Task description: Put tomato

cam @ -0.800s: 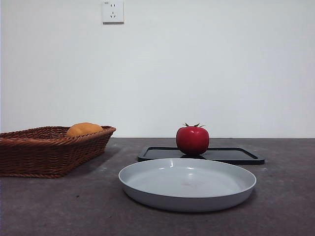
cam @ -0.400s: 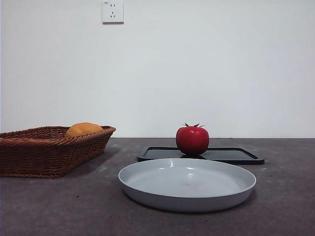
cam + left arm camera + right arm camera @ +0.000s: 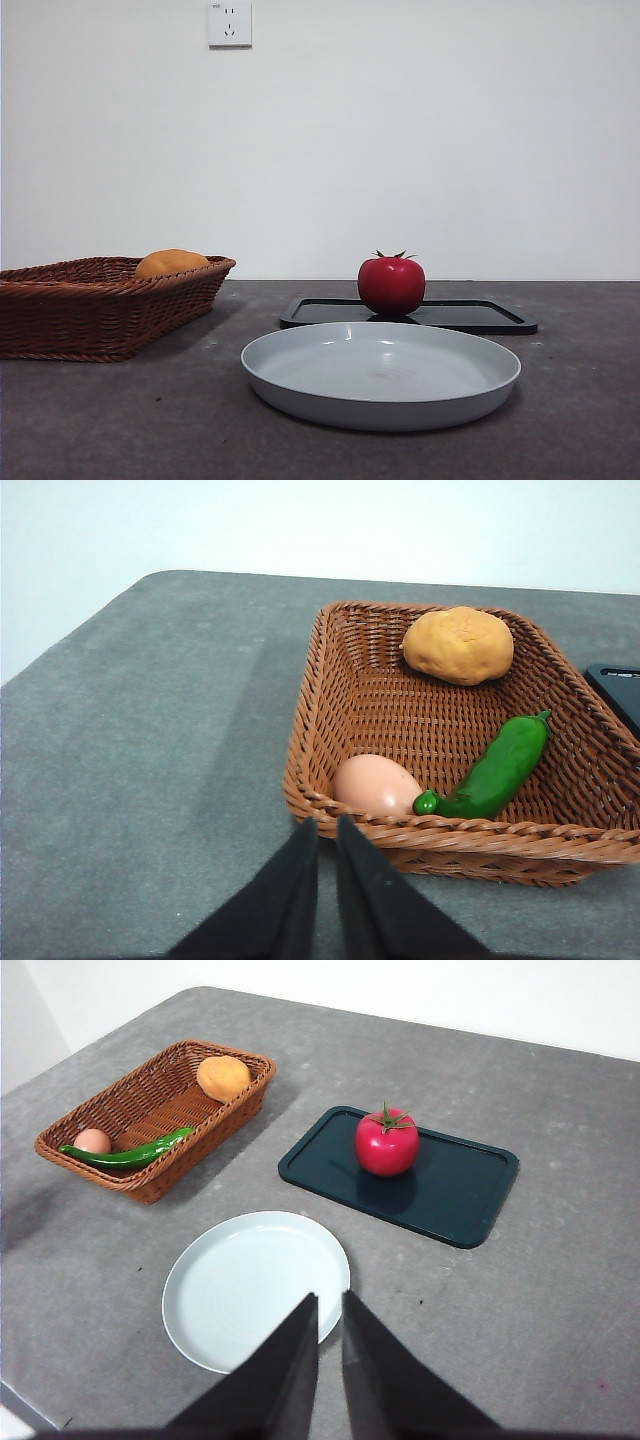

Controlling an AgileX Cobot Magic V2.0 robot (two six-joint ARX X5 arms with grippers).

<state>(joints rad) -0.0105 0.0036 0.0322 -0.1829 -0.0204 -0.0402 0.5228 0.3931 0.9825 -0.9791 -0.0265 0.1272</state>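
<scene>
Both my hands are clenched on nothing: my left hand [image 3: 326, 825] hangs just outside the wicker basket [image 3: 330, 680], my right hand [image 3: 328, 1300] hangs short of the white plate [image 3: 215, 1295]. On the dark tray [image 3: 460, 1190], behind the plate on the bench [image 3: 560, 1300], the tomato [image 3: 387, 1143] sits upright, well apart from either hand.

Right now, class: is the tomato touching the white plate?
Apart. The right wrist view shows the tomato sitting on the dark tray, with bare grey table between the tray and the plate.
</scene>
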